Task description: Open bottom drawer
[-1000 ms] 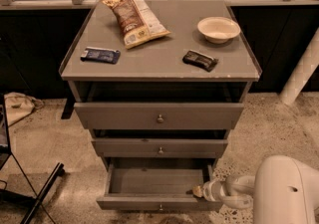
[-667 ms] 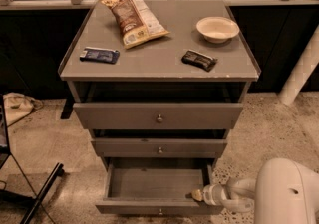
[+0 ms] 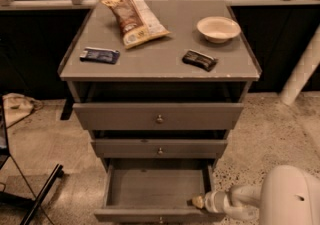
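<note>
The bottom drawer [image 3: 155, 187] is the lowest of three grey drawers in a grey cabinet. It stands pulled well out, its plain grey inside showing and empty. Its slim front [image 3: 125, 215] lies at the bottom edge of the view with a small round knob [image 3: 160, 219]. My gripper [image 3: 198, 202] reaches in from the lower right on a white arm and sits at the drawer's front right corner, just inside the front panel. The middle drawer [image 3: 159, 148] and the tall top drawer [image 3: 158, 116] are each pulled out a little.
On the cabinet top [image 3: 160, 64] lie a snack bag [image 3: 132, 19], a white bowl [image 3: 218, 28], a blue packet [image 3: 100, 55] and a dark bar [image 3: 199, 60]. A white post [image 3: 300, 76] stands at the right. A black stand leg [image 3: 42, 194] crosses the floor at the lower left.
The bottom drawer has come out slightly further toward the camera. My gripper has moved with it, a little down and left, staying at the drawer's front right corner.
</note>
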### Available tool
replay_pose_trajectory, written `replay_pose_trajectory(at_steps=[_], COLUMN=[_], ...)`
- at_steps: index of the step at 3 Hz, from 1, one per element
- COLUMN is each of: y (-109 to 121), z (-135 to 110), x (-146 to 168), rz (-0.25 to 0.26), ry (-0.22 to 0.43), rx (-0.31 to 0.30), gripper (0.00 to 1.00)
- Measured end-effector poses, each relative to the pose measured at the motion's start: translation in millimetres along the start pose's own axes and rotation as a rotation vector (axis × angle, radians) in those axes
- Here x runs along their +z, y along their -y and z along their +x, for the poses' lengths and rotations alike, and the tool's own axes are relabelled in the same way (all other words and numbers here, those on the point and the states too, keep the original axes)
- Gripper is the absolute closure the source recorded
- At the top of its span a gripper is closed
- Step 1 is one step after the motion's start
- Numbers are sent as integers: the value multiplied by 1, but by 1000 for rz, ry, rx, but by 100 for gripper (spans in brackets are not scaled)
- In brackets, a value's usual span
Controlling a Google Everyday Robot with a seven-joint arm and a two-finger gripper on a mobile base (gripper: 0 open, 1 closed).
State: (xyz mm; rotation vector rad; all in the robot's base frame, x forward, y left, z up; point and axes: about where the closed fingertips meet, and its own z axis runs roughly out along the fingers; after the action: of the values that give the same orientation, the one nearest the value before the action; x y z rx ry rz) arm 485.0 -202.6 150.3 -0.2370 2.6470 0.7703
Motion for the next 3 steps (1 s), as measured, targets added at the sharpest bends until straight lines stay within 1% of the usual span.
replay_pose_trajectory(at_steps=[1, 2, 3], y=[-1, 1, -14], z=[-1, 0, -9], x=[1, -10, -28], rz=[0, -34, -107], ry=[0, 83, 279], rx=[0, 10, -9], gripper=[100, 100, 100])
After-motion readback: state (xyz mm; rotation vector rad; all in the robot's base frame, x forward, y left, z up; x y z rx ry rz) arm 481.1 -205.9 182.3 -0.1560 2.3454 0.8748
